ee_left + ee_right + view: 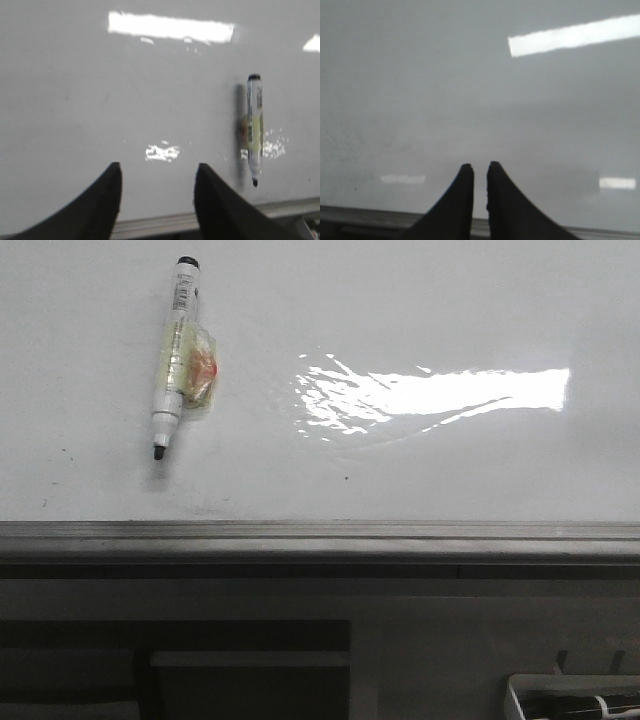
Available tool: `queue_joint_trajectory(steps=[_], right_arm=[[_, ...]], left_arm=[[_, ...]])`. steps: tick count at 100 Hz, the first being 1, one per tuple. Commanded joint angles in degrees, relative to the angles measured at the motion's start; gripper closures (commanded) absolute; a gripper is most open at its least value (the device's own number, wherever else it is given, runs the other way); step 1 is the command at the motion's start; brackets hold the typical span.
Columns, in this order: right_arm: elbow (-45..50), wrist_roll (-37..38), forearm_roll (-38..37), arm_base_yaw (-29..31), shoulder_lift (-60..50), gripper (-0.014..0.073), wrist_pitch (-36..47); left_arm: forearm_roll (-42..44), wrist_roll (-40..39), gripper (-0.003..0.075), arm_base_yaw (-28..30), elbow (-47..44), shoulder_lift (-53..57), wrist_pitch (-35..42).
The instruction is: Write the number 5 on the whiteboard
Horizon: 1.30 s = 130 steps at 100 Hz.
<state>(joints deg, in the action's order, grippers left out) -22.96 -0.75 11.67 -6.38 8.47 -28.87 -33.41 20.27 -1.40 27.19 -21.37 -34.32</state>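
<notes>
The whiteboard (420,300) stands upright, glossy white with bright glare, and its grey rail (320,532) runs along the bottom edge. A white marker (176,350) with a black uncapped tip and a yellowish tag taped to its body is on the board at the left. No number 5 shows on the board; only tiny dark specks. My left gripper (157,167) is open and empty in front of the board near the rail, with the marker (254,130) apart from it on one side. My right gripper (480,167) is shut and empty in front of bare board (470,90). Neither gripper shows in the front view.
A small white tray (575,698) holding markers sits below the rail at the bottom right. Dark shelving (250,680) lies under the board's bottom edge. Glare patches (440,390) cover the board's middle.
</notes>
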Motion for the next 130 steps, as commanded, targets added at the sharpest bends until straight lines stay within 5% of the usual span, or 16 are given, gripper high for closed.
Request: queue_joint_trajectory(steps=[1,18,70,115,122,130], right_arm=[[-3.5,-1.0,-0.5,-0.5,3.2,0.0412,0.2],[-3.8,-1.1,1.4,-0.9,5.2,0.0192,0.3],[-3.8,-1.1,3.5,-0.9,5.2,0.0186,0.2],[-3.8,-1.4,3.5,-0.9,5.2,0.0186,0.6],[-3.8,-3.3,3.9,-0.9,5.2,0.0186,0.7],[-3.8,-5.0,4.7,-0.9,5.2,0.0186,0.7]], left_arm=[[-2.1,2.8,0.0244,-1.5,4.2,-7.2,-1.5],[-11.7,9.1,0.0386,-8.5,5.3,-16.7,1.5],[-18.6,10.4,0.0405,-34.7,5.7,-36.9,27.4],[-19.5,10.4,0.0414,-36.9,9.9,-48.5,33.9],[-19.7,10.4,0.0465,-36.9,9.9,-49.3,33.9],[-19.7,10.4,0.0608,-36.9,9.9,-49.5,33.7]])
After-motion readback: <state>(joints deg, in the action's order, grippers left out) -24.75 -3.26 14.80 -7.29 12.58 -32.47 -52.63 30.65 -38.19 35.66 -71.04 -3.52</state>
